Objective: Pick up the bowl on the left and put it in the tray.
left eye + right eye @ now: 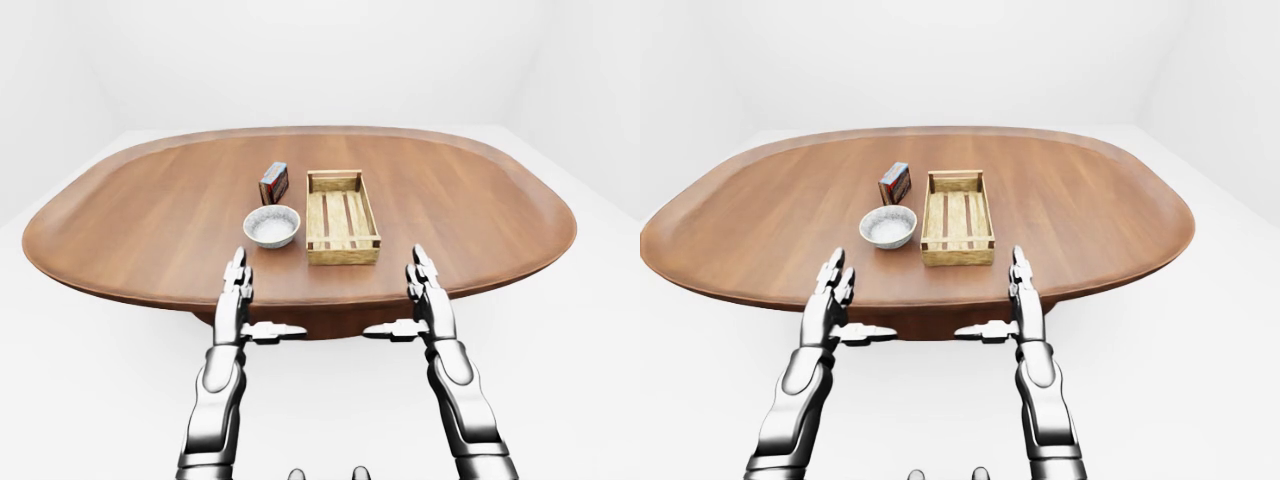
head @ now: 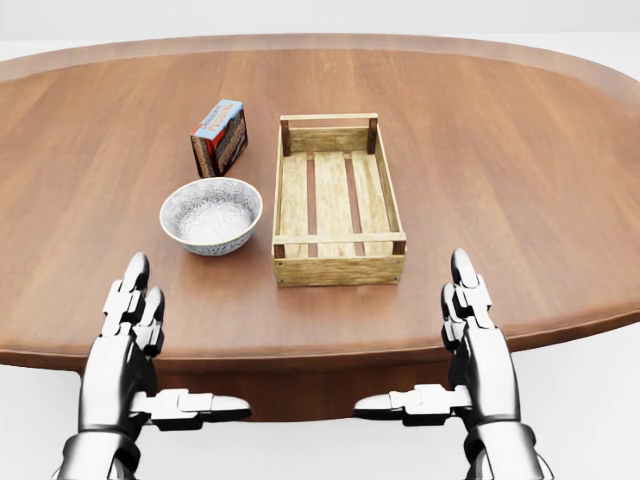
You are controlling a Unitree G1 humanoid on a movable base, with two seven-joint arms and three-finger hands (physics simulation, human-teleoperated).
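Bowl (image 2: 211,215): pale, patterned outside, speckled white inside, upright on the oval wooden table (image 2: 520,150), left of centre in the head view. Just to its right, close but apart, a slatted wooden tray (image 2: 340,268) with its long side running up the view and bare slats inside. Tray's left wall standing between the bowl and the tray floor.

Just above the bowl, a small red-and-blue carton (image 2: 219,137), standing on a narrow side and turned at a slant to the tray. Near the tray's upper left corner, touching neither tray nor bowl. Plain wood between the bowl and the table's lower edge.

Left hand (image 2: 125,345) below the bowl in the head view, over the table's lower edge. Fingers (image 2: 135,285) straight and pointing up the view, thumb stretched toward the middle: spread wide, holding nothing, short of the bowl. Right hand (image 2: 480,345) mirrored at lower right, below the tray's right corner, likewise spread and holding nothing.

Silver forearms (image 1: 215,400) rising from the bottom of both eye views. White floor (image 1: 90,400) and white walls (image 1: 300,60) round the table.
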